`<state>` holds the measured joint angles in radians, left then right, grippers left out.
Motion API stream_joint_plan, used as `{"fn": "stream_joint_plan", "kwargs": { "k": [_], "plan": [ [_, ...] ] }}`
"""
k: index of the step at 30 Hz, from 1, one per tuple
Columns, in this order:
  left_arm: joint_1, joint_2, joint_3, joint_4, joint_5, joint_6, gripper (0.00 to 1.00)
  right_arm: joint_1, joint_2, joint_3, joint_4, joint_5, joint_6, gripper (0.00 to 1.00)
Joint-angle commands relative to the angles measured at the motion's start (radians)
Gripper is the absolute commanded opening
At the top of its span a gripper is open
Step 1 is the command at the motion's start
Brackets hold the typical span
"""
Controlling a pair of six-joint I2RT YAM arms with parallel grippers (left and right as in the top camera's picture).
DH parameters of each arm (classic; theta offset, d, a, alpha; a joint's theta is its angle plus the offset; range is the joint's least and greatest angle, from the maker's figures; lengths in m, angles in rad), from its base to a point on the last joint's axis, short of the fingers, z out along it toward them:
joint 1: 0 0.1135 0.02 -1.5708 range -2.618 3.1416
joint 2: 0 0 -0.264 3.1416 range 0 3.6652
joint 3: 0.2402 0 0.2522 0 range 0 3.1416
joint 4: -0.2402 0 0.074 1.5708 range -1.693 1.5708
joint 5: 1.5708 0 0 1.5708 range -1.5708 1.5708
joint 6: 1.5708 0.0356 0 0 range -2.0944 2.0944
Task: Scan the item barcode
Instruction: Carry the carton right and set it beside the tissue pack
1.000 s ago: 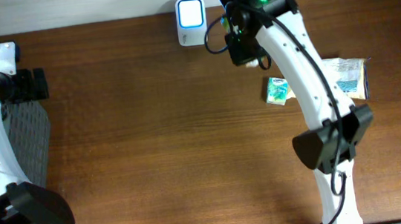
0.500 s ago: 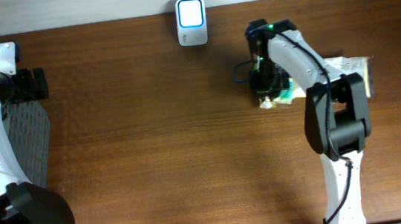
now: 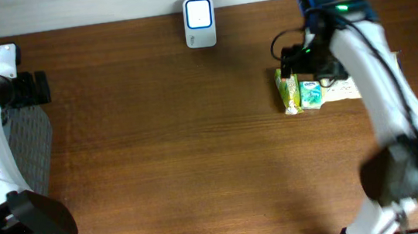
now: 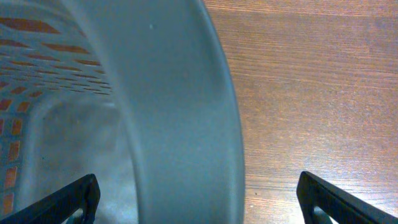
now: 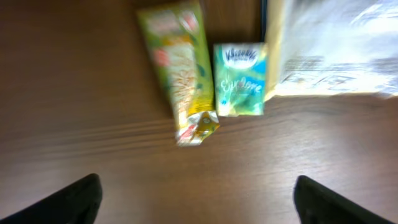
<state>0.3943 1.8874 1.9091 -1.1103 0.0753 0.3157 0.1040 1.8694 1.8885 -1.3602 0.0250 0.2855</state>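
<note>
While right gripper (image 5: pixel 199 208) is hovering: jaws standing wide, gripping nothing.
Green snack packet (image 5: pixel 180 74): lying flat, well right of barcode scanner (image 3: pixel 198 13), just beside Kleenex pack (image 5: pixel 239 78).
Left gripper (image 4: pixel 199 202): gaping wide, empty.

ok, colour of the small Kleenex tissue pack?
The small rectangular tissue pack: green and light blue; best in right wrist view.

Bare tabletop (image 3: pixel 181 151) centre, packets (image 3: pixel 311 93) (three) right
</note>
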Motion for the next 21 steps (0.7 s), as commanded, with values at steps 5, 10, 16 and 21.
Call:
{"fn": "stream_joint_plan", "kwargs": {
  "k": [5, 10, 16, 21],
  "plan": [
    [0.003, 0.003, -0.004, -0.002, 0.008, 0.015, 0.99, 0.047, -0.537, 0.029, -0.008, 0.009, -0.023, 0.99],
    [0.003, 0.003, -0.004, -0.002, 0.008, 0.015, 0.99, 0.047, -0.747, 0.029, -0.047, 0.008, -0.023, 0.99],
    [0.003, 0.003, -0.004, -0.002, 0.008, 0.015, 0.99, 0.045, -0.814, 0.024, -0.062, 0.129, -0.02, 0.99],
    [0.003, 0.003, -0.004, -0.002, 0.008, 0.015, 0.99, -0.025, -0.946, -0.238, 0.139, 0.167, -0.05, 0.99]
  ]
}}
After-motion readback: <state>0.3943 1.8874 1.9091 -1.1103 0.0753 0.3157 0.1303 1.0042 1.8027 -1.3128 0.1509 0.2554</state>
